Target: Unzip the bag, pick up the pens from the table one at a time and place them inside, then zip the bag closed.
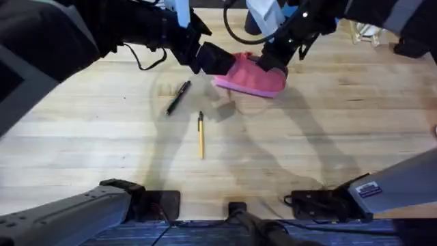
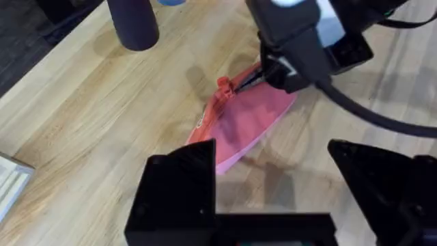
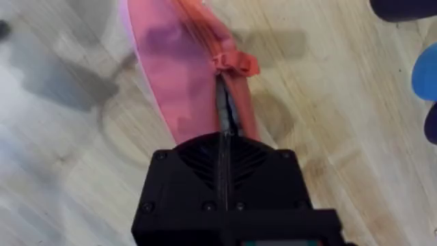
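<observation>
Both my arms reach far across the table [image 1: 328,130]. My right gripper [image 3: 224,140] is pinched tight on the zipper edge of the bag [image 1: 251,76]. My left gripper [image 2: 273,178] hangs just beside it, fingers [image 2: 179,184] apart. The bag is pink, tilted, its zipper partly parted. The pens [image 1: 190,116] lie nearer.

A dark purple cylinder [image 2: 134,24] is seen standing upright on the wood, with a blue object [image 2: 171,2] just behind it. A blue rounded shape [image 3: 425,74] is cut off at a frame edge. Pale items [image 1: 365,31] are left at the far right, too blurred to be identified.
</observation>
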Robot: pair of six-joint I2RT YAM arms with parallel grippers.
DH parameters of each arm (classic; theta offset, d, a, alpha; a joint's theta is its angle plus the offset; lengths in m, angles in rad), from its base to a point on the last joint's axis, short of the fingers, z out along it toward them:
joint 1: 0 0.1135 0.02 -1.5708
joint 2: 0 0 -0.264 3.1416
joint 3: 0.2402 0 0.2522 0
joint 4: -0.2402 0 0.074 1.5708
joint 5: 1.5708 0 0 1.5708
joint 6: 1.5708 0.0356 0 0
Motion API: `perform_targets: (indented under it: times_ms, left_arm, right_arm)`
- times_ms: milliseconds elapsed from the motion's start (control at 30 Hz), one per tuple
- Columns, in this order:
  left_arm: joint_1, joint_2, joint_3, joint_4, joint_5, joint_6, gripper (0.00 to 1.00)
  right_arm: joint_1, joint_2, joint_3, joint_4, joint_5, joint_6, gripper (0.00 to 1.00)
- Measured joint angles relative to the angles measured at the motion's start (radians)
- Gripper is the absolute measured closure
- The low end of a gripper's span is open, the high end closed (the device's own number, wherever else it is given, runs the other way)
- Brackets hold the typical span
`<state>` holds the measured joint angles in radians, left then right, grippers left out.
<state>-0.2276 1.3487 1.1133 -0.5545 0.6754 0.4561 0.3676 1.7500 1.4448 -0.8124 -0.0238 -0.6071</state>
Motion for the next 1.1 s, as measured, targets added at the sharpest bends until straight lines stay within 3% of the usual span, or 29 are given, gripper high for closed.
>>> perform_targets:
  times_ms: [600, 1033, 1067, 1100]
  left_arm:
    - [0.0, 0.0, 0.0, 0.0, 0.0, 0.0, 0.007]
    - [0.0, 0.0, 0.0, 0.0, 0.0, 0.0, 0.007]
    - [0.0, 0.0, 0.0, 0.0, 0.0, 0.0, 0.007]
    - [0.0, 0.0, 0.0, 0.0, 0.0, 0.0, 0.007]
  right_arm:
    - [-0.019, 0.113, 0.001, 0.054, -0.02, -0.001, 0.972]
    - [-0.02, 0.117, 0.001, 0.06, -0.022, -0.001, 0.97]
    - [-0.02, 0.117, 0.001, 0.06, -0.022, -0.004, 0.903]
    - [-0.02, 0.117, 0.001, 0.06, -0.022, -0.004, 0.92]
